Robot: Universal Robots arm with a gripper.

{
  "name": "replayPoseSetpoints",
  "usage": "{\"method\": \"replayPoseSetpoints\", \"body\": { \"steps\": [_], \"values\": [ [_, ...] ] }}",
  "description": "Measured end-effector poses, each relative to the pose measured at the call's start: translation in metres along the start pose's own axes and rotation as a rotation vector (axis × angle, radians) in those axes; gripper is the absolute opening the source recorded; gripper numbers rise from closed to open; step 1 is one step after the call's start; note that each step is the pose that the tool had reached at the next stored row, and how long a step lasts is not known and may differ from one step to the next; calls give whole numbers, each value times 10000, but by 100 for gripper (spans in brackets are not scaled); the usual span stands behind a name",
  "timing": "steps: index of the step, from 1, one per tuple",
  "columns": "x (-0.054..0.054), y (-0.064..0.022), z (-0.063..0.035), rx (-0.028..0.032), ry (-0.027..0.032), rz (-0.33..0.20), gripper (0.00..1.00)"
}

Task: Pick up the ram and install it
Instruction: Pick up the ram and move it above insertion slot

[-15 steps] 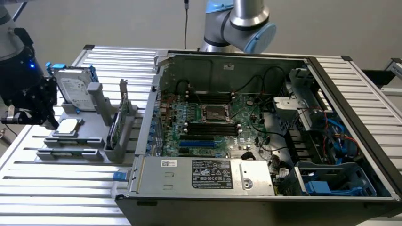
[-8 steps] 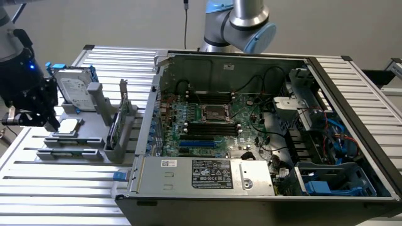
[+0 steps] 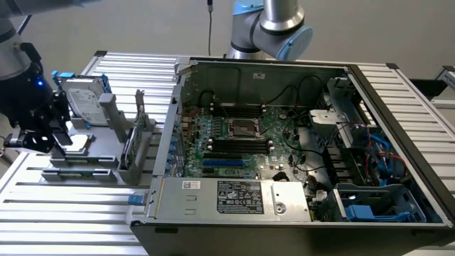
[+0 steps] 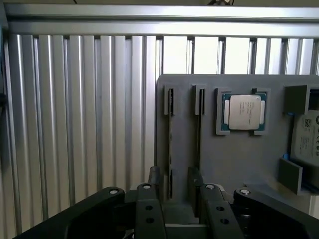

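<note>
Ram (image 4: 170, 144) reads in the wrist view as a thin dark strip seen edge-on, standing in the outer of two narrow slots in the gray holder (image 4: 224, 159). I take it for the stick, though its chips cannot be made out. Its long axis runs straight away from the gripper (image 4: 174, 177), twelve o'clock off the fingertips. The gripper is open and holds nothing. Its two fingers (image 4: 154, 181) stand apart, one on each side of the strip's near end, and whether they touch it I cannot tell. The second slot (image 4: 201, 129) runs parallel, just beside. Beyond it sit the square processor chip (image 4: 244, 112) and the hard drive (image 4: 306, 137).

In the exterior view the holder (image 3: 78, 160) rests on the ribbed table (image 3: 71, 213) at nine o'clock of the open computer case (image 3: 284, 133), just beside it. The gripper (image 3: 42, 143) hangs at the holder's nine o'clock end, with the processor chip (image 3: 74, 141) at its three o'clock and the hard drive (image 3: 82, 101) toward one o'clock. The holder's narrow slots lie at six o'clock of the chip and run nine-to-three. The stick is too slim to single out among them here. The black memory slots (image 3: 242, 145) on the motherboard lie well apart, at three o'clock of the gripper, and also run nine-to-three. By my judgement the stick's axis already matches theirs, and the ram is not yet lifted.
</note>
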State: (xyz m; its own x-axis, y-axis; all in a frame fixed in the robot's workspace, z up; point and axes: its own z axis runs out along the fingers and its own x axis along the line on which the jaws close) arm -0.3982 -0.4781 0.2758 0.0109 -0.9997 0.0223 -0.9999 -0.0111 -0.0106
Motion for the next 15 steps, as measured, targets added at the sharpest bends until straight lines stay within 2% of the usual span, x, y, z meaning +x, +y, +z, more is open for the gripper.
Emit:
{"method": "replayPoseSetpoints", "body": {
  "steps": [15],
  "values": [
    [9, 63, 272, 8, -4, -327, 36]
  ]
}}
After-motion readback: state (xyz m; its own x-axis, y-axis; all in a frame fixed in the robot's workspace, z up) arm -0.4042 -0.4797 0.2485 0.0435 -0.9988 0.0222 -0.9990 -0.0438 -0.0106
